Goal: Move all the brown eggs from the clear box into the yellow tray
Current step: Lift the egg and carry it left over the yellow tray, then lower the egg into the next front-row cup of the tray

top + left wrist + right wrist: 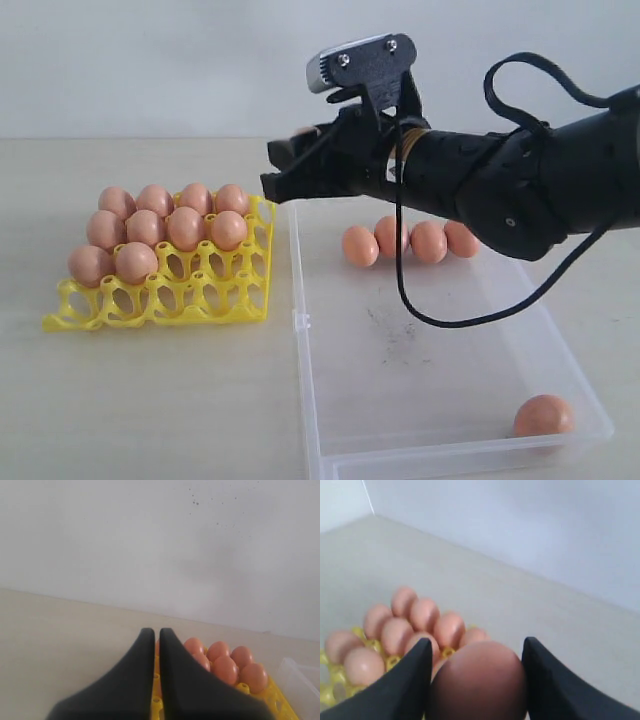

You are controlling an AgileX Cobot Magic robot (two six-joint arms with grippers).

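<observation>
1. Over the far left corner of the clear box (400, 350), close to the far right corner of the yellow tray (160, 300), hangs the right gripper (270, 165). Its jaws are spread wide around one brown egg (477, 685), clamped between both fingers.
2. Ten eggs (185, 228) sit in the tray, filling the two far rows and the two left cups of the third row.
3. Four eggs (428, 240) lie in a row at the box's far end, and a lone egg (543, 415) rests in its near right corner.
4. The left gripper (156, 631) has its fingers drawn almost together, with nothing between them.
</observation>
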